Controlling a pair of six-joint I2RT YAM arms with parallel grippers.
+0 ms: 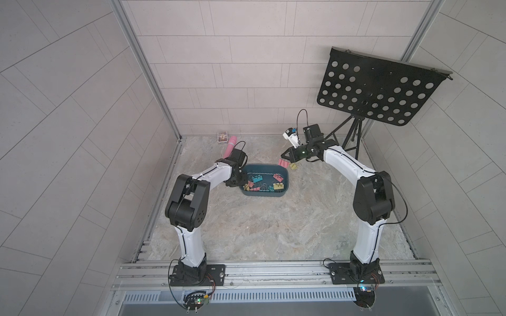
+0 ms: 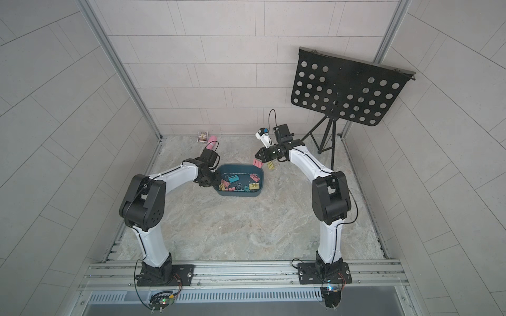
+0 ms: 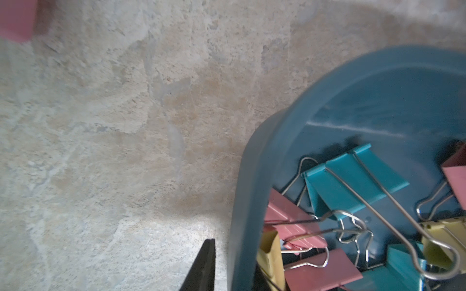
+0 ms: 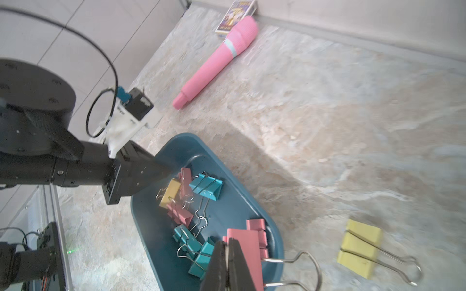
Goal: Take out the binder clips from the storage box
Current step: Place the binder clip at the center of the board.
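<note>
The dark teal storage box [image 1: 262,194] [image 2: 238,194] sits mid-table holding several binder clips [image 1: 257,178] [image 4: 205,186] [image 3: 353,181] in pink, yellow and teal. My left gripper [image 1: 242,177] [image 3: 234,252] [image 4: 174,168] is shut on the box's left end wall [image 3: 242,201], one finger [image 3: 208,262] outside and the other inside. My right gripper [image 1: 282,158] [image 2: 256,156] [image 4: 228,244] hangs over the box's far right corner, shut on a pink binder clip [image 4: 248,252] [image 1: 284,163] whose wire handle sticks out sideways. A yellow clip [image 4: 359,252] [image 1: 294,166] lies on the table just beyond that corner.
A long pink stick [image 1: 230,146] [image 4: 216,60] and a small printed card box [image 1: 222,136] [image 4: 235,15] lie by the back wall on the left. A black perforated music stand [image 1: 377,87] stands at the back right behind my right arm.
</note>
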